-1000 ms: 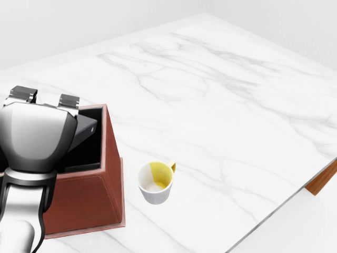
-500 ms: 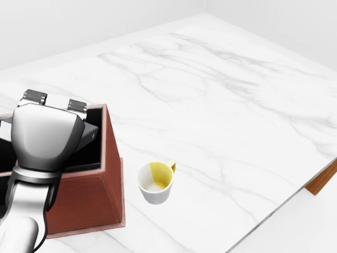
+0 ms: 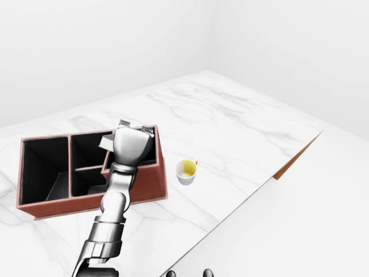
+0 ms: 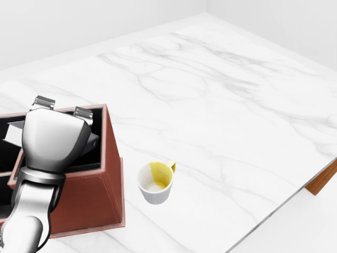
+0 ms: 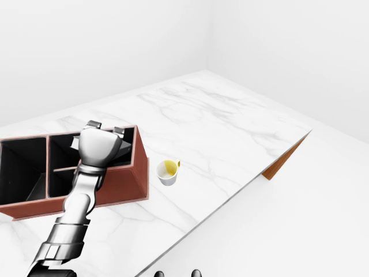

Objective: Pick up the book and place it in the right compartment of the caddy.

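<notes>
Book (image 4: 90,141): only a dark grey slab of it shows, tilted inside the right compartment of the caddy (image 3: 151,183), mostly hidden behind the left hand (image 4: 52,138); whether its lower edge rests on the compartment floor cannot be told; the hand hangs over that same compartment, its silver back turned to the cameras, 2 metal fingertips (image 4: 43,102) poking up above the caddy's far rim in the head view; the fingers reach down around the book, but the palm covers the contact, so I cannot tell whether they grip it or stand loose about it; the left arm (image 3: 109,222) rises from the bottom left of the left-eye view and crosses the caddy's near wall; the caddy is a reddish-brown open box with black inner walls, divided into 3 main bays in the left-eye view, the middle one split again by a low crosswise divider (image 3: 87,168); it sits on a white marble table (image 3: 230,127); just beside the caddy's right end, not touching it, stands a small white cup (image 3: 186,171) with a yellow inside and handle; the table's wooden edge (image 3: 294,158) shows at the right; only the dark fingertips of the right hand are seen, at the bottom edge of both eye views.
</notes>
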Available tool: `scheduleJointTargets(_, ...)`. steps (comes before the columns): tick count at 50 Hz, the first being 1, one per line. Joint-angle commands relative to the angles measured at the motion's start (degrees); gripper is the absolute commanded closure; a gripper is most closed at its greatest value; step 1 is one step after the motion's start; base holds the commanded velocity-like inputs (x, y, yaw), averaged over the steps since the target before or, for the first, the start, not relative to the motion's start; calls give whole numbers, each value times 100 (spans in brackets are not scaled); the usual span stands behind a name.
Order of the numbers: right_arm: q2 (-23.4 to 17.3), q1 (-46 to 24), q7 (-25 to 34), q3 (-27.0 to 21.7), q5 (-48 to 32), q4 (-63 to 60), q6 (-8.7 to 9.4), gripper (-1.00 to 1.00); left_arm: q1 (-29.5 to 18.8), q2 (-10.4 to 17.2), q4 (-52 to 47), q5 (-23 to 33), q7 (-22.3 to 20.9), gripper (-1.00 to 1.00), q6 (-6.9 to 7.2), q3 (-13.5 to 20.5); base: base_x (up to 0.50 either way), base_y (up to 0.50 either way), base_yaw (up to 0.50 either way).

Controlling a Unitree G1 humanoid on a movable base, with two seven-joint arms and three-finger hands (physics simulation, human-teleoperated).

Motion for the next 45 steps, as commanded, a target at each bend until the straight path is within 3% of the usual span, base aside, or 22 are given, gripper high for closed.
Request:
scheduleJointTargets(1,0,-8,0,0,-8,-2,0,-100,-123,35,168,111,0,100,87,-7,0,0,0)
scheduleJointTargets(8,-8,-12,0,0,-9,8,0,-100,-201,41,394,106,0,100,43,-43,0,0,0)
scheduleJointTargets(26,1,1,0,0,-8,7,0,-100,-453,90,1076,-1,0,100,107,-93,0,0,0)
scheduleJointTargets(31,5,6,0,0,-5,-10,0,-100,-616,185,1128,-97,0,100,10,-45,0,0,0)
scheduleJointTargets(35,9,-15,0,0,-35,1,0,-100,-948,302,1441,-284,0,100,-218,27,0,0,0)
scheduleJointTargets(38,11,-2,0,0,-17,-13,0,-100,-1098,368,1650,-418,0,100,-305,68,0,0,0)
scheduleJointTargets(45,4,-9,0,0,-28,-7,0,-100,-1270,463,1739,-629,0,100,-415,73,0,0,0)
